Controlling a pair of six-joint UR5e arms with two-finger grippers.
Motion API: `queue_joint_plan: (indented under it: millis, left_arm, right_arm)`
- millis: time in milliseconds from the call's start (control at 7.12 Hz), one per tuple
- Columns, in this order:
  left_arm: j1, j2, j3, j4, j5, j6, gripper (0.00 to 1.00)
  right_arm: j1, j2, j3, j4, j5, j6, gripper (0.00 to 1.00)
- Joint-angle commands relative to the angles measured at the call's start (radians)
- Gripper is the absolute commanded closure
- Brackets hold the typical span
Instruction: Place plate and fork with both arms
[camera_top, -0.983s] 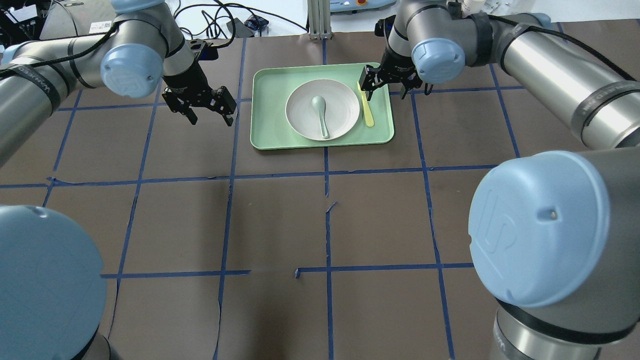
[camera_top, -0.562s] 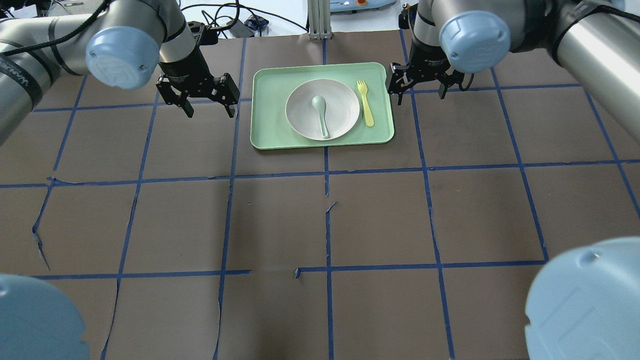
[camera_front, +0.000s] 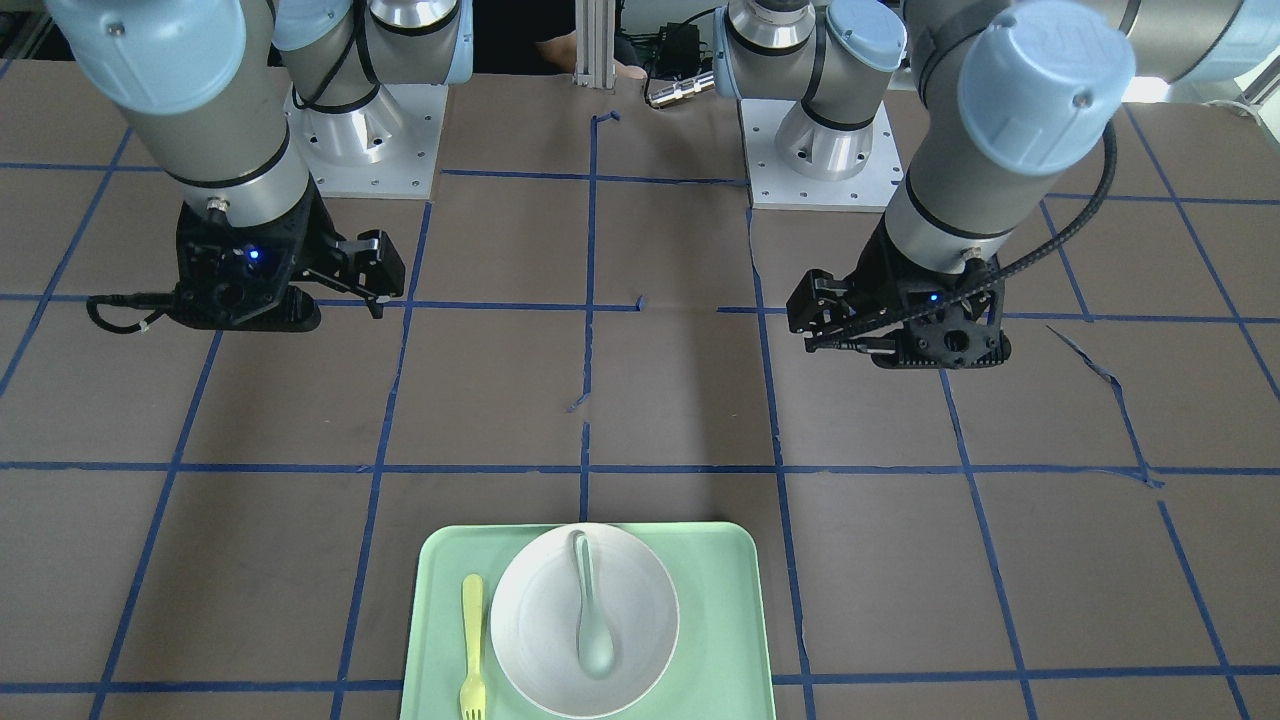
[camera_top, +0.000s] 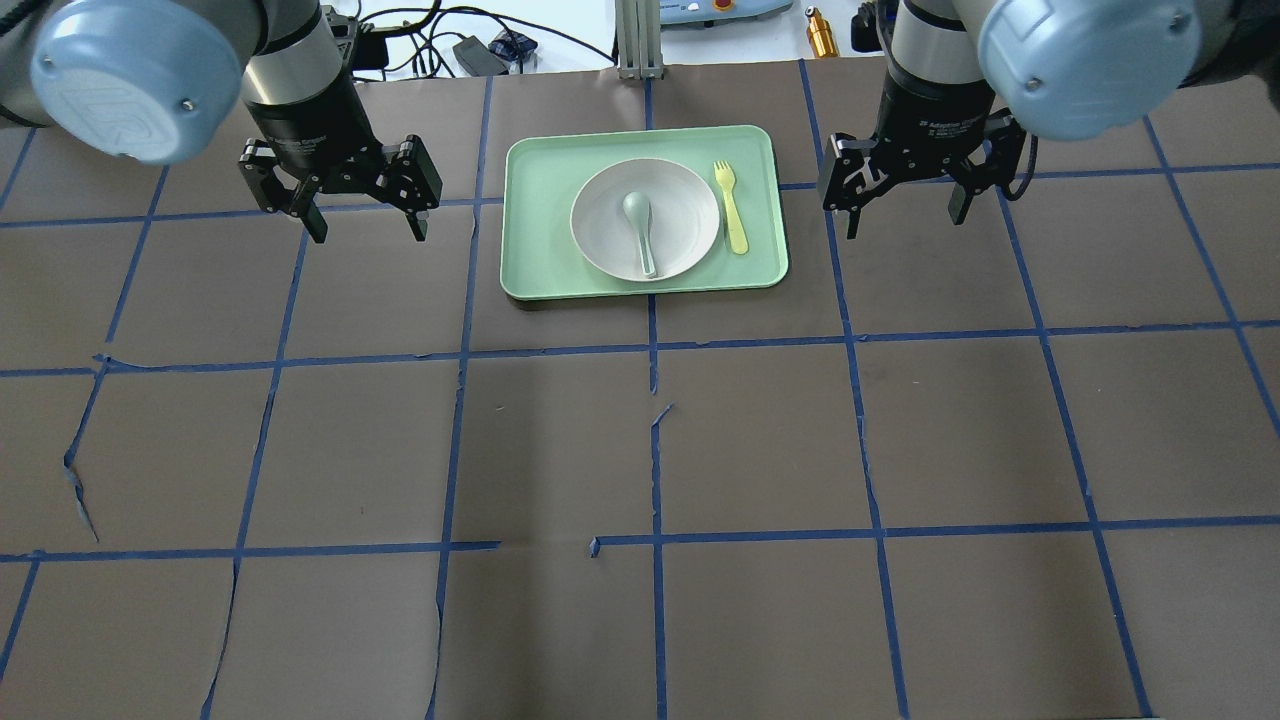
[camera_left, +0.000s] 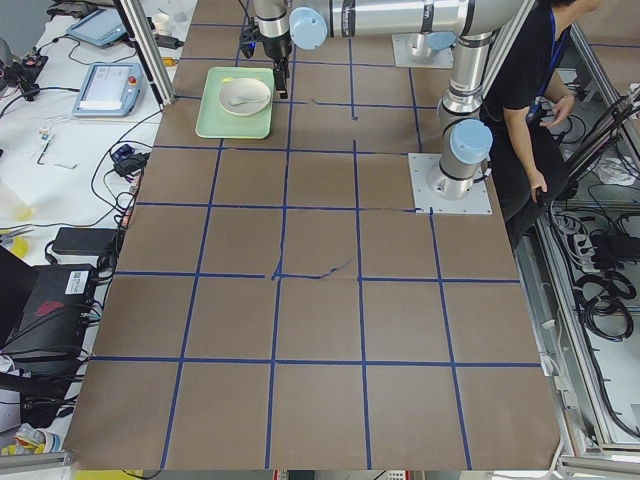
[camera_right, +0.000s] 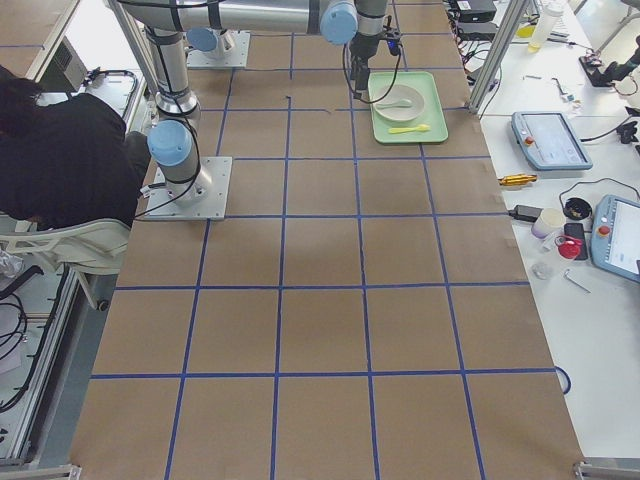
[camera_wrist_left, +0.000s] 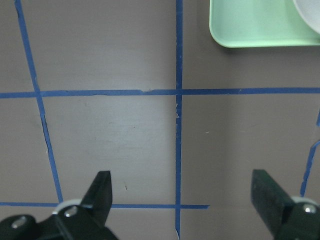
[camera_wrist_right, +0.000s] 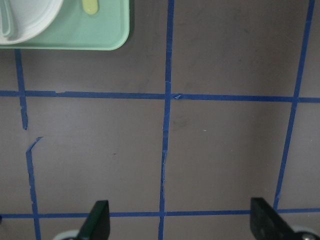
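The plate (camera_top: 690, 215) sits in the middle of a green tray (camera_top: 540, 200) at the far centre of the table (camera_top: 640, 450). A pale green spoon (camera_top: 640, 225) lies in the plate's hollow with its handle pointing toward the near side. The fork (camera_top: 732, 210) lies flat on the tray just to the right of the plate, close to its rim, tines toward the far edge and handle toward the near one; I cannot tell whether it touches the rim. Nothing is holding either piece. The left gripper (camera_top: 368, 230) hangs over bare table to the left of the tray, apart from it, with its fingers spread wide and nothing between them. Its wrist camera shows only the taped tabletop, a corner of the tray and part of the plate's edge. The right gripper (camera_top: 903, 222) hangs to the right of the tray, likewise spread wide and empty. By my reading the placing step is done: plate and fork lie together in a tidy setting on the tray, and both arms stand off to the sides with open jaws. If so, the next move only asks each arm to draw away without passing low over the tray. If the pieces are yet to be carried elsewhere, the left arm would need to catch the plate's raised rim at its left edge. The right arm would have to come down on the thin fork handle, a shallow grip so close to the tray floor.
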Motion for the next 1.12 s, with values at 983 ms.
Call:
queue_joint_plan:
  millis: [983]
  left_arm:
    - [-0.060,0.042,-0.050,0.000,-0.041,-0.058,0.00]
  right_arm:
    - [0.029,-0.080,0.011,0.055,0.043,0.049,0.00]
